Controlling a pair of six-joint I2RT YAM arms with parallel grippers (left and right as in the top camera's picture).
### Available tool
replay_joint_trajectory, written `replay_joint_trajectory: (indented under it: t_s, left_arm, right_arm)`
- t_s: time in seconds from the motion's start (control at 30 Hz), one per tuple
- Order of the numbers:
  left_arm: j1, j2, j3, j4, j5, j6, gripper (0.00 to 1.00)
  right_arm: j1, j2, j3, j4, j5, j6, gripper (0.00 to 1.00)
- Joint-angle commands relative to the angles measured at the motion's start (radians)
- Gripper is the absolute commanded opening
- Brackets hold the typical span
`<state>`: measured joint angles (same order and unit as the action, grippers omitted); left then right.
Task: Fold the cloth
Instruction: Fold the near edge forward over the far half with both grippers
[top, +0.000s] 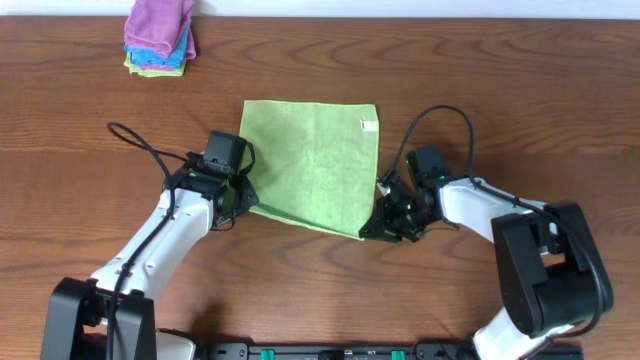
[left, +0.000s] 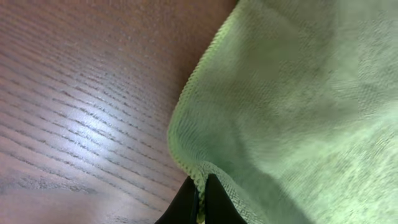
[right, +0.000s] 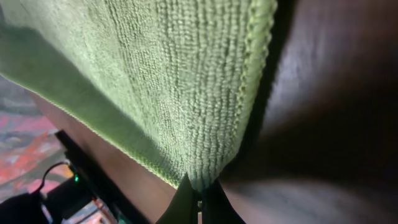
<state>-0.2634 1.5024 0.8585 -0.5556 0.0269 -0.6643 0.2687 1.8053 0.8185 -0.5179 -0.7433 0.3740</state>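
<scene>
Cloth, lime-green and square, lies spread near the middle of the wooden table, its small white tag by the far right corner. The far edge rests flat on the wood. The near edge runs at a slant between the two arms, and at the right end it seems lifted a little off the surface, though the wrist view is too close to be sure.

The left gripper is at the near left corner, its dark fingers pressed together on the hem of the cloth. The right gripper is at the near right corner, pinching the stitched edge the same way, with the fabric rising above its closed tips.

A stack of folded cloths, pink on top with blue and yellow-green beneath, sits well apart at the far left of the table.
</scene>
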Motion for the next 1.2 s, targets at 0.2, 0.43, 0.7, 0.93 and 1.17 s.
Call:
replay_joint_trajectory:
  t_s: [0.2, 0.43, 0.7, 0.93, 1.17]
  left_arm:
    - [0.006, -0.13, 0.069, -0.062, 0.0, 0.025, 0.06]
    - [0.007, -0.167, 0.068, -0.038, -0.011, -0.002, 0.06]
    - [0.007, -0.111, 0.068, 0.044, -0.008, -0.008, 0.06]
    - [0.01, -0.088, 0.068, 0.136, -0.078, 0.035, 0.06]
    - [0.023, 0.024, 0.089, 0.259, -0.059, 0.063, 0.06]
  right_arm:
    - [-0.001, -0.126, 0.288, -0.287, 0.152, -0.061, 0.01]
    - [-0.001, -0.126, 0.356, -0.307, 0.195, -0.044, 0.02]
    - [0.001, -0.126, 0.358, -0.289, 0.249, -0.023, 0.02]
    - [0.001, -0.126, 0.358, -0.232, 0.346, -0.007, 0.01]
    - [-0.002, -0.102, 0.358, -0.092, 0.351, 0.024, 0.02]
